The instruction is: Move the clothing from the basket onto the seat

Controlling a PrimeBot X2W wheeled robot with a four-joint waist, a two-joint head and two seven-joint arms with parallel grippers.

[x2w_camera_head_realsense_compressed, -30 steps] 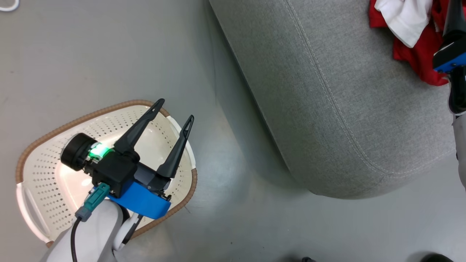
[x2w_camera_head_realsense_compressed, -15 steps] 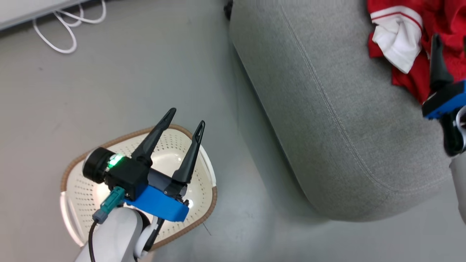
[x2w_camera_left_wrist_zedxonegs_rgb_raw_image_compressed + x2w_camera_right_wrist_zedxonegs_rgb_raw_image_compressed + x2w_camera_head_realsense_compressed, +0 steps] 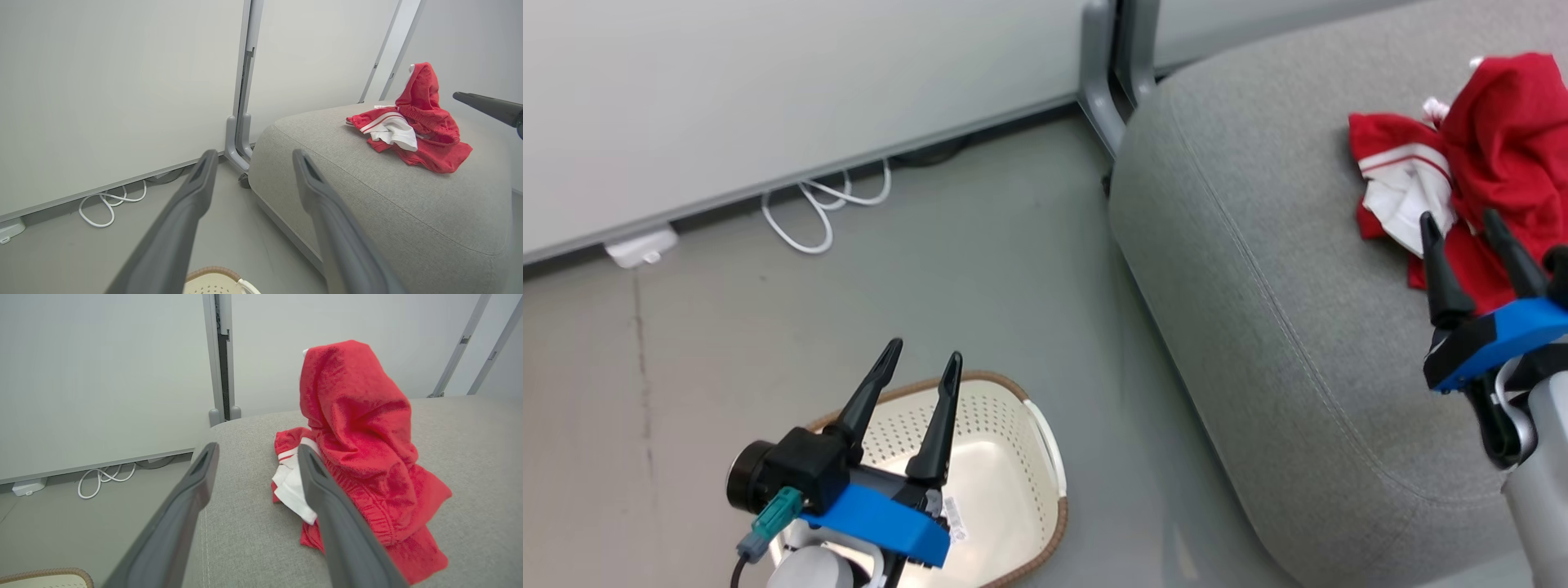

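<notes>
The head camera had tilted up since the earlier frame. We found the clothing heaped on the seat, well apart from the basket; left gripper and right gripper spread wide, empty. We judged the fabric light and limp; pinch its raised fold.

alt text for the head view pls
Red clothing with white trim lies heaped on the grey seat at upper right, with the open right gripper pointing toward it. At lower left the open left gripper hovers above the cream basket on the grey floor; a white cable loops by the wall.
</notes>
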